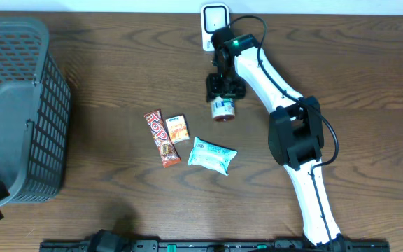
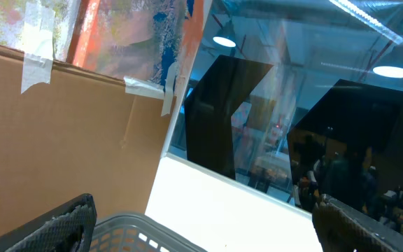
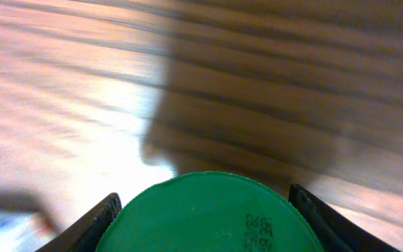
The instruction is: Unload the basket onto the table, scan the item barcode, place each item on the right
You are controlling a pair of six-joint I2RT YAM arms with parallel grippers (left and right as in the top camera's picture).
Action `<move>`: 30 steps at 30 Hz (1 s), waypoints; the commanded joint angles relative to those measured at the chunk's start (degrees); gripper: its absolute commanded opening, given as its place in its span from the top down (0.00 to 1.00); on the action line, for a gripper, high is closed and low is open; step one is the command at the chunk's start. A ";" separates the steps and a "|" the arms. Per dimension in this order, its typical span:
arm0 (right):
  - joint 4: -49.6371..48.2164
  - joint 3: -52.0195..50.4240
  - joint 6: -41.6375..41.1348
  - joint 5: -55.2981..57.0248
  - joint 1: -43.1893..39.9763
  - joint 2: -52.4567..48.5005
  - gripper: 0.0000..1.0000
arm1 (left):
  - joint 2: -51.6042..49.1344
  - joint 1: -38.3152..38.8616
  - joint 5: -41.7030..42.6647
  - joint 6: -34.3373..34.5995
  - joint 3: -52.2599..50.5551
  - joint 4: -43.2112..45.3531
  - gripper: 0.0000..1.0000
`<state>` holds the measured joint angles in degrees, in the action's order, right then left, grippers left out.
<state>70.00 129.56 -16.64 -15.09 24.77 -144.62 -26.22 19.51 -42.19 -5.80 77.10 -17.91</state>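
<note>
Tub [image 1: 222,108]: small and round, with a green lid [image 3: 208,210] bearing a stamped code
Right gripper [image 1: 224,94]: clamped on the tub — arm stretched near the scanner [image 1: 214,19]
Left gripper [image 2: 212,224]: spread wide

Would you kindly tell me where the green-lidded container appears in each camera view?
Overhead: the green-lidded container is right of centre, in the right gripper, below the white scanner.
Left wrist: not in it; cardboard, glass and the basket rim show.
Right wrist: its green lid fills the bottom centre between the fingers.
Shared landmark: the wooden table, in overhead and right wrist.
</note>
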 commanded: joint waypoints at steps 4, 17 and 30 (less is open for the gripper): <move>-5.84 5.05 11.30 -17.42 1.03 0.63 0.55 | 0.46 -0.09 -0.52 0.48 -0.28 0.09 0.02; -13.42 8.98 13.51 -15.85 2.10 0.66 0.53 | 0.46 -0.09 -0.52 0.48 -0.28 0.09 0.02; 1.90 23.78 15.63 -2.69 2.38 4.20 0.55 | 0.46 -0.09 -0.52 0.48 -0.28 0.09 0.02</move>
<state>70.65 150.08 -2.31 -18.90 26.92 -144.42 -26.22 19.51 -42.19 -5.80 77.10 -17.93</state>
